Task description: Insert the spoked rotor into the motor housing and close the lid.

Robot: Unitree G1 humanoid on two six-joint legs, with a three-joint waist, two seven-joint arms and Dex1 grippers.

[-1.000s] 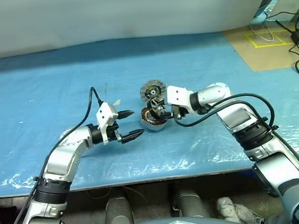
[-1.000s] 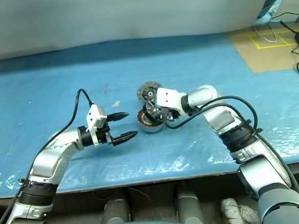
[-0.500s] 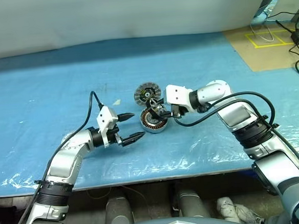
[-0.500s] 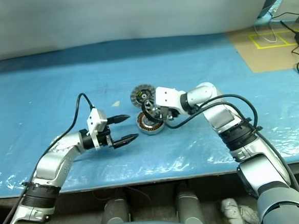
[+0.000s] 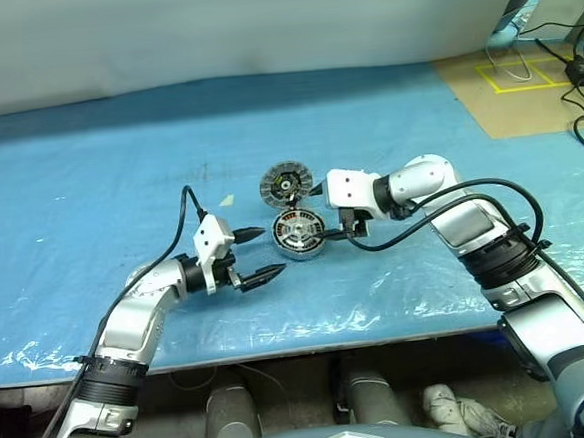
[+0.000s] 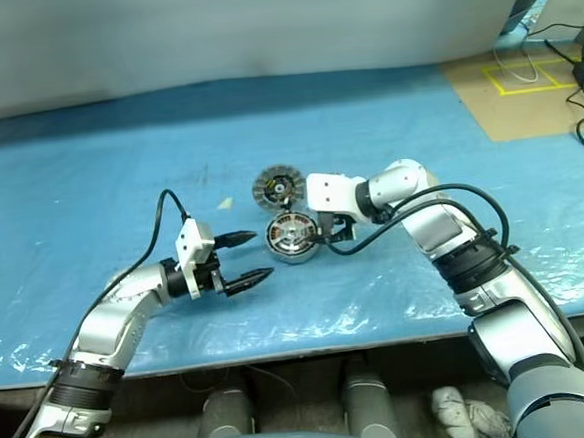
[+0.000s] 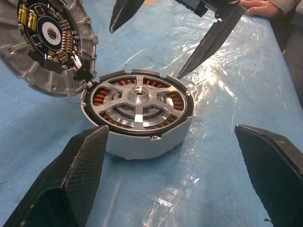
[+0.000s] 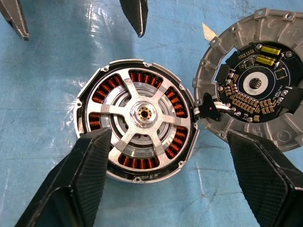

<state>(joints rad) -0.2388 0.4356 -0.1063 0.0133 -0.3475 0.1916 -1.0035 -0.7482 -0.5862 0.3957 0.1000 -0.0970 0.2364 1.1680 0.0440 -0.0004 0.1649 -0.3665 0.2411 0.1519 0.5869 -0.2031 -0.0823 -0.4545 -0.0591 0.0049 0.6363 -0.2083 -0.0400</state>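
Rotor (image 8: 142, 113) looks seated in the housing (image 5: 299, 231) mid-frame, both grippers spread wide: right gripper (image 5: 335, 228) beside it, left gripper (image 5: 257, 253) short. Next, swing the lid (image 5: 286, 182), lying just behind, squarely over without snagging its wire.

A blue plastic sheet (image 5: 89, 183) covers the table, glossy and wrinkled along the near edge. At the far right lies a brown board (image 5: 508, 89) marked with yellow tape (image 5: 511, 75), with black cables (image 5: 577, 69) beside it. A person's hand (image 7: 258, 7) rests on the sheet. A small pale scrap (image 5: 228, 199), perhaps paper, lies on the sheet.
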